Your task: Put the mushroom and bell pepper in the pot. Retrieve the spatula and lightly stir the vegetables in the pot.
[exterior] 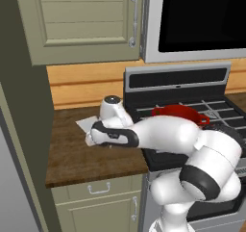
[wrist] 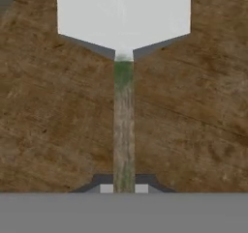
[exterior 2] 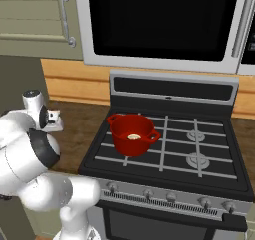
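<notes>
The white arm (exterior: 192,149) rises from the lower right of the left base view, folds at a bulky dark-banded elbow, and reaches leftward and low, its forearm lying nearly level. The wrist bends down at the far end, with a rounded grey-capped joint standing above it, so the hand points straight down. In the right base view the same arm bulks at the left edge, the capped joint uppermost. In the hand view the gripper (wrist: 124,188) looks straight down; its two fingertips (wrist: 106,188) sit close together at the bottom, one on each side of the thin handle of the spatula (wrist: 124,130), clamped on it.
</notes>
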